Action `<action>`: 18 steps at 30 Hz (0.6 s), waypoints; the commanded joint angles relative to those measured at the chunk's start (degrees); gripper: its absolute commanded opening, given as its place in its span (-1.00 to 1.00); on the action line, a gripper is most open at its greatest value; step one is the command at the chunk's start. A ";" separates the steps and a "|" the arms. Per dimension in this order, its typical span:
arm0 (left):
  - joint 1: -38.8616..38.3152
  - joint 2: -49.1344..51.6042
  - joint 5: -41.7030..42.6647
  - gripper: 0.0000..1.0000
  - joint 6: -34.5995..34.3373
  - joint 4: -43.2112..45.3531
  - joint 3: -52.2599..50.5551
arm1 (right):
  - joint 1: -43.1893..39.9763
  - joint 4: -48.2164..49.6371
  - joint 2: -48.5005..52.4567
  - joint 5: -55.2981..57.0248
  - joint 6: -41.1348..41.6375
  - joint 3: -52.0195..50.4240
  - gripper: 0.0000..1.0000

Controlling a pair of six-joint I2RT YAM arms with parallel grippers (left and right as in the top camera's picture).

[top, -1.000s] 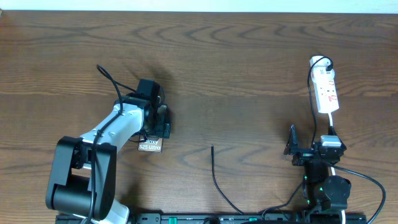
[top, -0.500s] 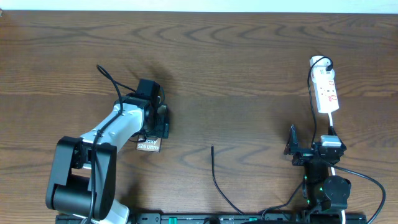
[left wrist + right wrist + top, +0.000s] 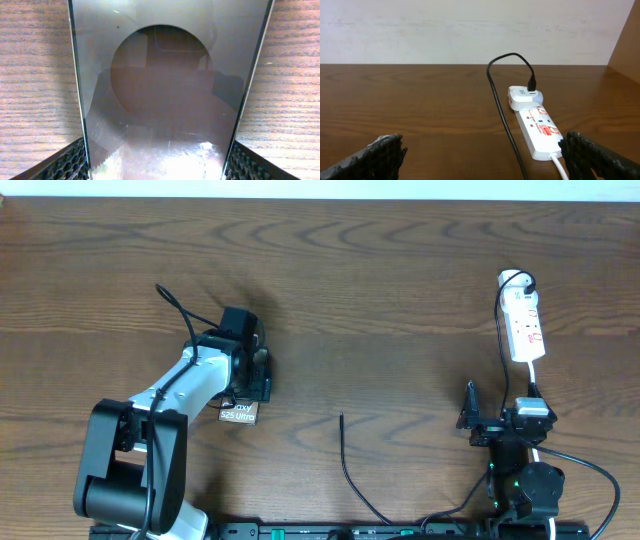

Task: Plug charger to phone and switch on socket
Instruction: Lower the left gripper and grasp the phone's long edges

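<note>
The phone lies on the wooden table under my left gripper, only its lettered end showing. In the left wrist view the phone fills the frame, its dark oval in the middle, and my left gripper has a finger against each long edge. The charger is a thin black cable with its tip at mid-table, apart from the phone. The socket lies at the far right. My right gripper is open and empty, short of the socket.
A white adapter sits in the socket's far end with a black cable running from it towards me. The socket's white cord leads under my right arm. A pale wall stands behind the table's far edge.
The phone's lettered end has shifted slightly left and up under my left gripper. The right arm, charger and socket have not moved.
</note>
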 commanded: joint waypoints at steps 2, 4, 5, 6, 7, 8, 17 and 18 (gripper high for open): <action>-0.09 0.46 0.57 0.45 0.52 -0.20 -1.79 | -0.24 -0.15 -0.31 0.66 0.81 -0.07 0.98; -0.09 0.46 0.57 0.43 0.50 -0.20 -1.79 | -0.24 -0.15 -0.31 0.66 0.81 -0.07 0.99; -0.09 0.46 0.57 0.43 0.50 -0.20 -1.79 | -0.24 -0.15 -0.31 0.66 0.81 -0.07 0.98; -0.09 0.46 0.57 0.43 0.52 -0.20 -1.79 | -0.24 -0.15 -0.31 0.66 0.81 -0.07 0.99; -0.09 0.46 0.57 0.42 0.52 -0.20 -1.79 | -0.24 -0.15 -0.31 0.66 0.81 -0.07 0.98; -0.09 0.46 0.57 0.43 0.50 -0.20 -1.79 | -0.24 -0.15 -0.31 0.66 0.81 -0.07 0.99; -0.09 0.46 0.57 0.22 0.52 -0.17 -1.79 | -0.24 -0.15 -0.31 0.66 0.81 -0.07 0.99; -0.09 0.46 0.57 0.18 0.52 -0.15 -1.79 | -0.24 -0.15 -0.31 0.66 0.81 -0.07 0.99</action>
